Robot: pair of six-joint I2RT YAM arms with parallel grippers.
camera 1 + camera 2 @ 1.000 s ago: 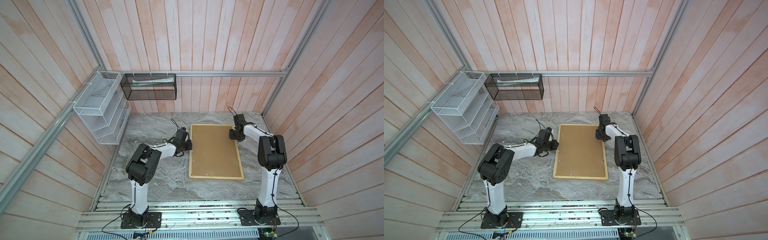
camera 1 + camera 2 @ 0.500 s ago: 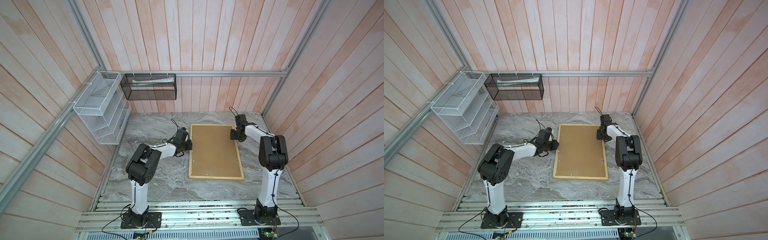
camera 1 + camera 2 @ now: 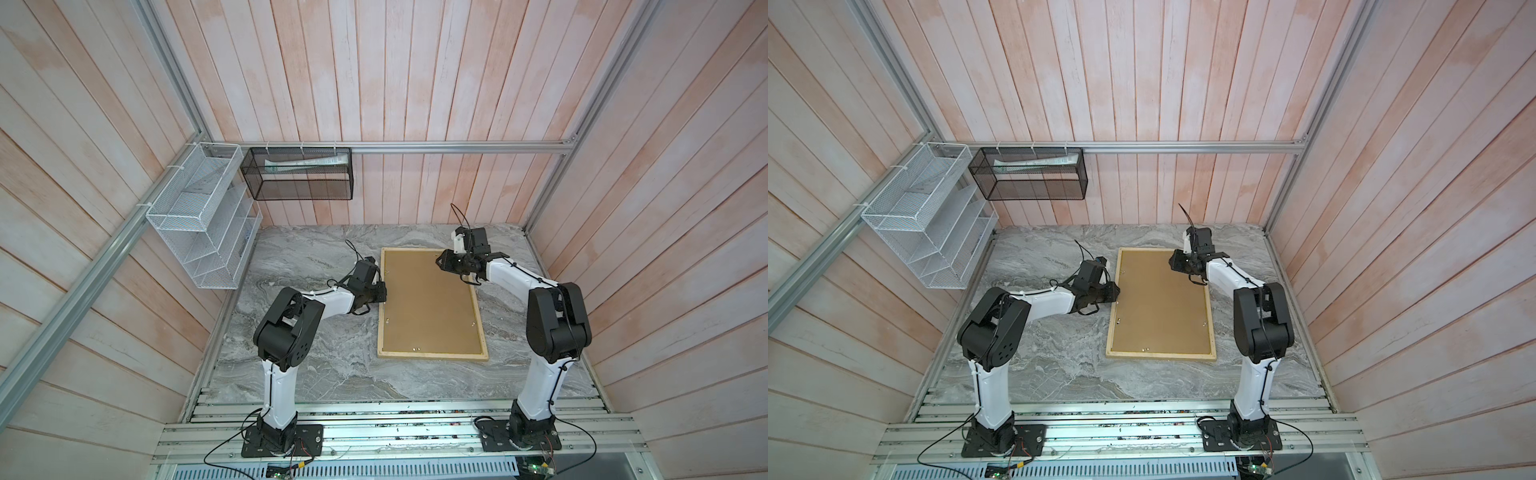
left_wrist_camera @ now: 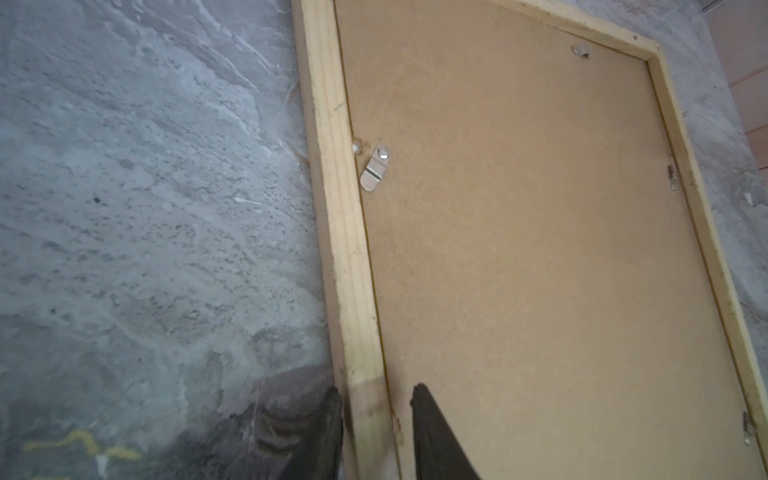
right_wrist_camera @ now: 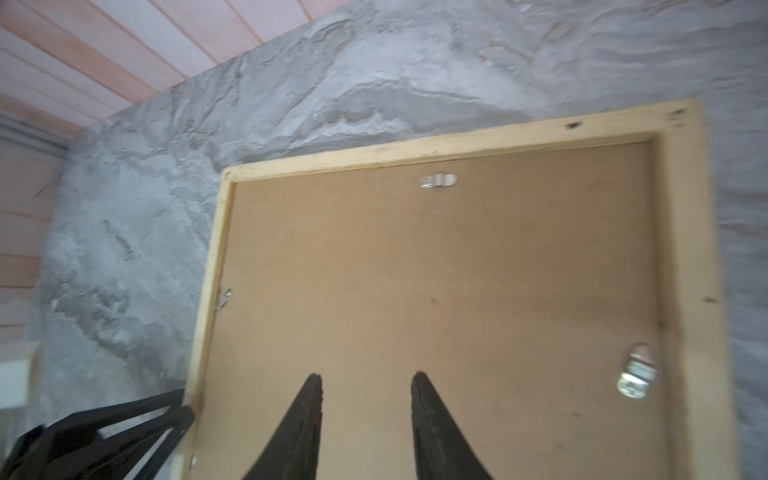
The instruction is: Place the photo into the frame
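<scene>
Frame [image 3: 432, 356] of pale wood: lies flat and back side up on the grey marbled desk [image 3: 316, 345], right of the middle in both top views, with its long sides running away from the arm bases. Holds a brown backing board [image 3: 428, 307] inside its rails. Carries small metal turn clips [image 4: 375, 168] on the board close to the rails.

Left tool [image 3: 381, 296]: sits at the frame's left long rail, about halfway along. In the left wrist view, stands with its fingers [image 4: 420, 415] spread astride that rail, one over the desk and one over the board. Leaves a sliver of board visible between the inner finger and the rail, so pinches nothing.

Right tool [image 3: 441, 262]: is over the board near the frame's far right corner. In the right wrist view, keeps its fingers [image 5: 309, 407] apart above bare board and grips nothing. Holds the tips clear of the board.

Elsewhere: white wire rack [image 3: 199, 216] on the left wall and black mesh basket [image 3: 299, 183] on the back wall, both well apart from the frame.
</scene>
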